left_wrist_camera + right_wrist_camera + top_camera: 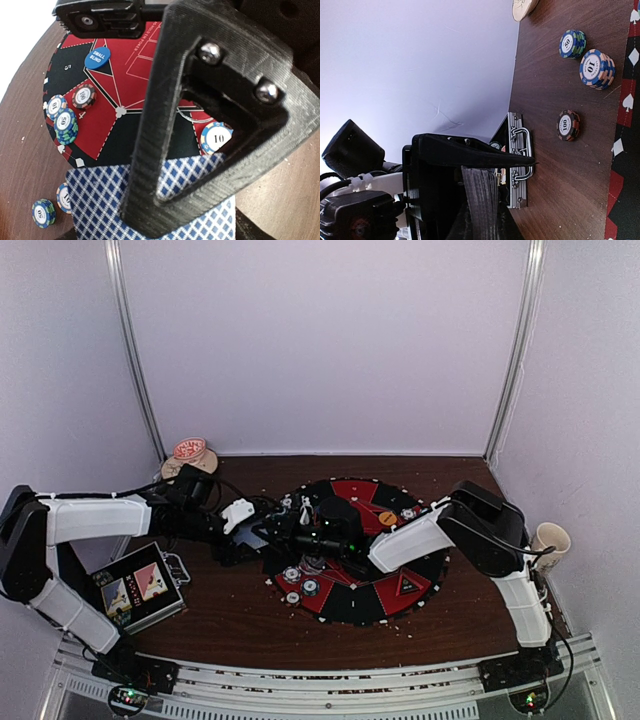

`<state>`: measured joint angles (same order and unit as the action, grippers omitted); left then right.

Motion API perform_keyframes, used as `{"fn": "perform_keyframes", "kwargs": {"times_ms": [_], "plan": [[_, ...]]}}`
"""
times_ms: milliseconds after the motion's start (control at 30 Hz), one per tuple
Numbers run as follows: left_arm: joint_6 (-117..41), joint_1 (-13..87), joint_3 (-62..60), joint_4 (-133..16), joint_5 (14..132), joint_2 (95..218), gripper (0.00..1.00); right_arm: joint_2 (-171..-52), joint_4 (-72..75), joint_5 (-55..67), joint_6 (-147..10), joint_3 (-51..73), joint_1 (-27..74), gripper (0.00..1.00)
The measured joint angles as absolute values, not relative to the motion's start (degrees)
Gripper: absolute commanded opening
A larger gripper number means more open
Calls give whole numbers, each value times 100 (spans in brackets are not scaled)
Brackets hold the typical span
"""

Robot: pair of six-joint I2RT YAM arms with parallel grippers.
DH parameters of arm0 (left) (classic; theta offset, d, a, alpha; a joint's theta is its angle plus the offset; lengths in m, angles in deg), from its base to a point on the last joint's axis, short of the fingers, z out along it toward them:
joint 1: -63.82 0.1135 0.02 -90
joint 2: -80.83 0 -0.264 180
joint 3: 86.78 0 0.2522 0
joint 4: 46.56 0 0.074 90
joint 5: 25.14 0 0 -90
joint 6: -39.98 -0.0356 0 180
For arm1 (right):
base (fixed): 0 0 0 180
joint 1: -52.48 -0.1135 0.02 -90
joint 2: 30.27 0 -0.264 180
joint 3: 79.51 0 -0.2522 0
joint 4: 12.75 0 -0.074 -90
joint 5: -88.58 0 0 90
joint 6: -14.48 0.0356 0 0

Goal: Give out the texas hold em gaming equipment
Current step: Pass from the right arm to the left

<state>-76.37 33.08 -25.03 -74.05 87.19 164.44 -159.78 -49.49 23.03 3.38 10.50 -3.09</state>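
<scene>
My left gripper is open by blue-diamond-backed playing cards at the near left edge of the round red and black poker mat. Striped chips lie on the mat beside a blue small-blind button, and two chip stacks sit on the wood. An orange button lies at the mat's far right. My right gripper hovers over the mat's middle, close to the left one. Its jaws show no gap and seem to hold something. Three chip stacks show beyond it.
A metal case with card pictures lies open at the front left. A beige mug stands at the right edge. A beige round thing with a red top sits at the back left. White walls enclose the table.
</scene>
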Motion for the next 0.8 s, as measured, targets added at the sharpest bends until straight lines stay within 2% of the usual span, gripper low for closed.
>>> {"fn": "perform_keyframes", "kwargs": {"times_ms": [167,433,800], "plan": [[-7559,3336,-2501,-7410,8815,16485,81,-15981,-4964,2285,359,1050,-309,0],[-7513,3437,-2463,-7458,9110,16571,76,-15981,-4890,2250,309,1048,-318,0],[-7510,3557,-2380,-7545,9381,16713,77,-16005,-4837,2204,244,1046,-320,0]]}}
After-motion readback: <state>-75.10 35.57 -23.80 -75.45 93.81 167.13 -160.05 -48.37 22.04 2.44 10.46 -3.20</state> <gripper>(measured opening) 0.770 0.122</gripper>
